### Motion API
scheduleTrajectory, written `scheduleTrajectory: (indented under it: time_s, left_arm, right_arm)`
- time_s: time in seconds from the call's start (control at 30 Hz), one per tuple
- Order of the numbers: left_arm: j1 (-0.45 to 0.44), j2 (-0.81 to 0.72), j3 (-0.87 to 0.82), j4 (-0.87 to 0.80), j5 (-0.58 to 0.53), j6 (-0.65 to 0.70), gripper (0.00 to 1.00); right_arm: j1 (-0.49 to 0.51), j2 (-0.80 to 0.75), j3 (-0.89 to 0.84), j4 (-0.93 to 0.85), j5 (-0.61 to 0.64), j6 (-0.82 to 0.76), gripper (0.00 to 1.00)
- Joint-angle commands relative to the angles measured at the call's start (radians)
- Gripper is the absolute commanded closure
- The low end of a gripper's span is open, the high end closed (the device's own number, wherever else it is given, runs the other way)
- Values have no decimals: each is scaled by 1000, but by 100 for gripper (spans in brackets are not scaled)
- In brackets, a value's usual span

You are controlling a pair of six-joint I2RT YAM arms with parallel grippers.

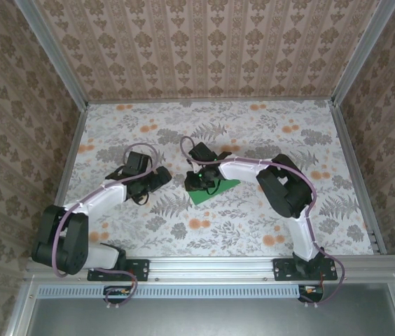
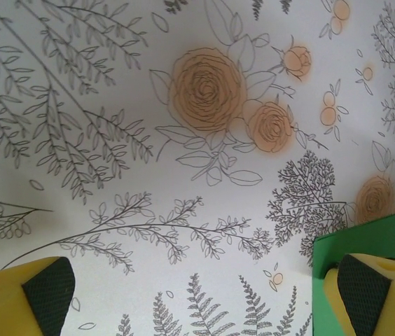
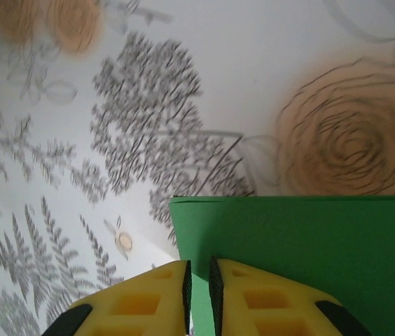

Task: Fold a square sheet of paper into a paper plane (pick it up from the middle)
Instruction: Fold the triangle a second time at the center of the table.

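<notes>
The square sheet of paper (image 1: 215,191) is bright green and lies on the flowered table near the middle; a doubled edge shows along its far side (image 3: 295,231). My right gripper (image 3: 199,280) hangs just over its left part, the yellow fingers a narrow gap apart with green showing between the pads, not pinching it. In the top view this gripper (image 1: 199,183) is at the paper's left corner. My left gripper (image 2: 204,294) stands wide open over bare table, to the left of the paper (image 2: 372,241), with its right finger (image 2: 372,294) short of the paper's edge.
The flowered tablecloth (image 1: 253,133) covers the whole table, fenced by patterned walls and a metal rail (image 1: 211,264) at the near edge. Both arms reach in toward the centre, the left gripper (image 1: 157,179) a short way from the right one.
</notes>
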Motion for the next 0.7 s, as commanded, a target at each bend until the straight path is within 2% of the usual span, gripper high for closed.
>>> scheduleTrajectory:
  time_s: [0.0, 0.1, 0.23, 0.3, 0.43, 0.53, 0.6, 0.67]
  left_arm:
    - [9, 18, 43, -41, 30, 60, 0]
    - [9, 25, 48, -34, 41, 61, 0]
    - [7, 27, 38, -2, 68, 51, 0]
    - [5, 31, 35, 14, 93, 48, 0]
    - [-24, 35, 41, 32, 136, 53, 0]
    - [-61, 38, 46, 37, 157, 55, 0]
    - [-72, 41, 50, 43, 172, 48, 0]
    - [-125, 47, 49, 59, 197, 41, 0]
  right_arm:
    - [30, -34, -69, -158, -60, -189, 78]
    - [27, -95, -156, -199, -97, -326, 76]
    - [13, -203, -246, -246, -59, -434, 74]
    - [-17, -274, -270, -211, -22, -378, 71]
    - [-109, -352, -314, -98, 72, -131, 64]
    - [-150, -345, -348, -46, 107, -16, 62]
    - [-160, -314, -339, -45, 120, 13, 62]
    - [-167, -282, -322, -49, 125, 33, 64]
